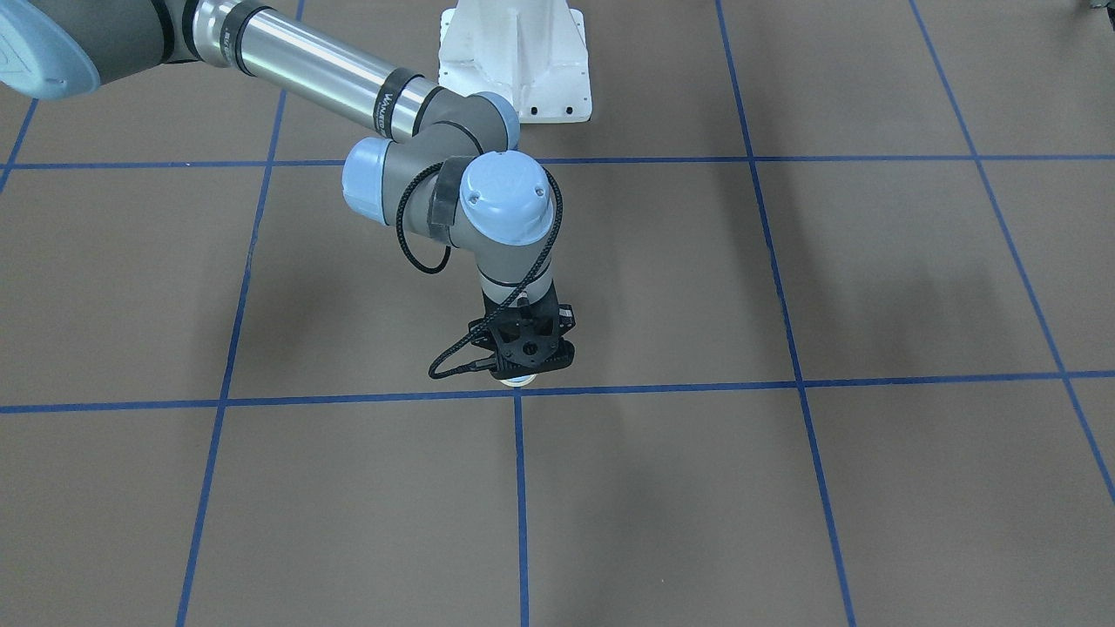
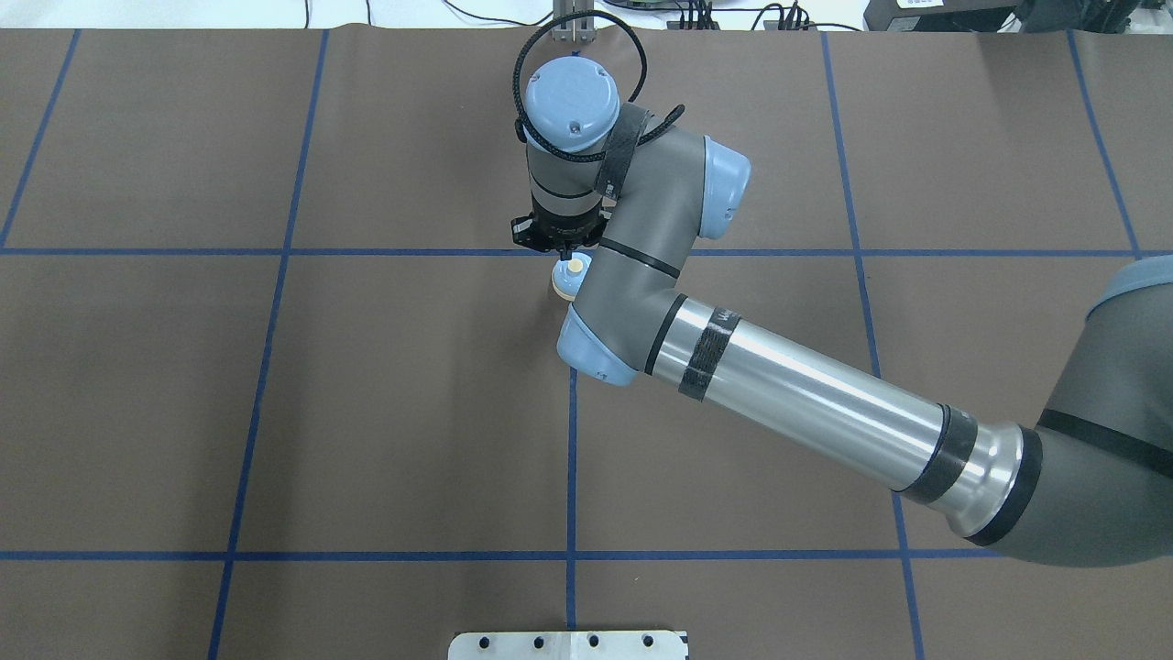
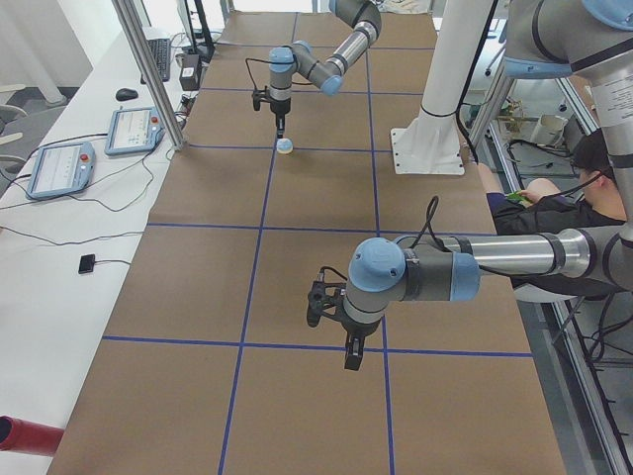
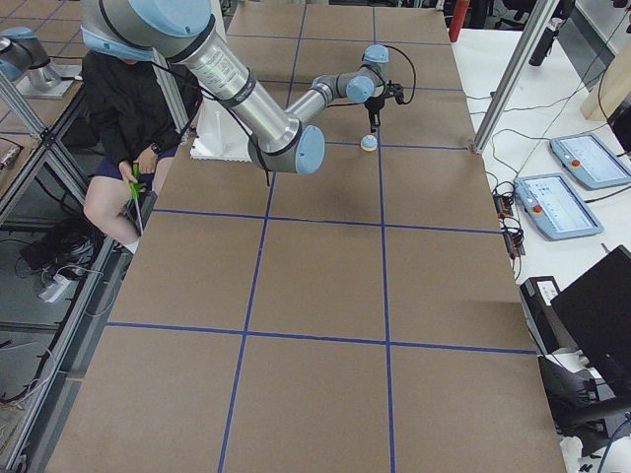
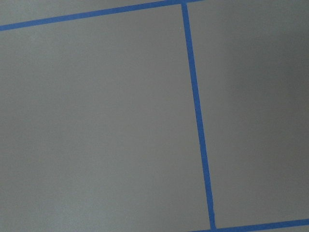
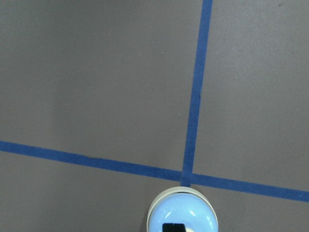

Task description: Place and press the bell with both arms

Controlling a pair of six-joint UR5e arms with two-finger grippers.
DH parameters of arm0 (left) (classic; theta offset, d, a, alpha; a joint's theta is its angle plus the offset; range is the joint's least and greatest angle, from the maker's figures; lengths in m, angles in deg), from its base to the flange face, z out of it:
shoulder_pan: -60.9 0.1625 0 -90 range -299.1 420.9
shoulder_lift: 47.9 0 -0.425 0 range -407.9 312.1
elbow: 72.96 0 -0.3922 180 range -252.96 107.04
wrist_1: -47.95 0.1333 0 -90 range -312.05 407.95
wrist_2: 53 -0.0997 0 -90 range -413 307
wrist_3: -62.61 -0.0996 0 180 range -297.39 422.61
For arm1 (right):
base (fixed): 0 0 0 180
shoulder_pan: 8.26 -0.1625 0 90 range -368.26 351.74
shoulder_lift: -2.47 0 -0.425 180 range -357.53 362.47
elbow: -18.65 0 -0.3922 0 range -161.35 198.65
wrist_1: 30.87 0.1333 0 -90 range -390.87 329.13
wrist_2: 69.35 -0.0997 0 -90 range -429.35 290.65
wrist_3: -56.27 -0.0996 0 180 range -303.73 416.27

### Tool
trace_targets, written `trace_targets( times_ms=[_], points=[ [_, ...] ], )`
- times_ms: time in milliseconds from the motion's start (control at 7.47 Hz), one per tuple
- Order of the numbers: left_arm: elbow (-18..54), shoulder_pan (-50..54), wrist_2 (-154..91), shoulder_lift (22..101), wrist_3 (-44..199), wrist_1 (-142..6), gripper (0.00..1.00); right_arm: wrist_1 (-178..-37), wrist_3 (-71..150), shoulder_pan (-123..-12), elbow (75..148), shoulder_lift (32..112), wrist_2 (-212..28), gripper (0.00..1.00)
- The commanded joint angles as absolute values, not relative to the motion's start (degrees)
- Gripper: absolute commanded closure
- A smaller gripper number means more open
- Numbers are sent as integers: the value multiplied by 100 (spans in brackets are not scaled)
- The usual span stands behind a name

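The small light-blue bell [image 2: 566,280] with a cream base stands on the brown table beside a crossing of blue tape lines. It also shows in the front view [image 1: 516,380], the left view [image 3: 285,146], the right view [image 4: 368,143] and the right wrist view [image 6: 193,215]. My right gripper [image 2: 567,254] points straight down over it, shut, its black tip [image 6: 174,227] at the bell's top. I cannot tell if it touches. My left gripper [image 3: 351,356] hangs above the table far from the bell. I cannot tell if it is open or shut.
The white bolted pedestal [image 1: 514,61] stands at the table's robot side. Blue tape lines [image 5: 198,121] divide the brown surface into squares. A seated person [image 3: 554,198] is beside the robot. Control tablets [image 4: 557,202] and metal posts [image 3: 148,69] line the far edge.
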State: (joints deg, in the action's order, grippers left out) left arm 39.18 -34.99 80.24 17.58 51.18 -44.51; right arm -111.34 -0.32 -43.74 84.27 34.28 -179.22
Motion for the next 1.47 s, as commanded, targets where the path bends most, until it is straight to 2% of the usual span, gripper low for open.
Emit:
trace_targets(
  times_ms=[0, 803, 1204, 1338],
  points=[
    [3918, -3499, 8024, 1758, 5127, -4442, 0, -11147, -42, -4324, 8387, 3446, -17921, 100],
    [3918, -3499, 8024, 1758, 5118, -4434, 0, -11191, -33, -4315, 8325, 3411, -17904, 100],
    [3910, -3490, 8024, 1766, 5240, -4434, 0, -11191, -15, -4516, 8526, 3384, -17947, 100],
    [3918, -3481, 8024, 1775, 5494, -4503, 0, -11191, -15, -4665, 8588, 3393, -17974, 78]
  ],
)
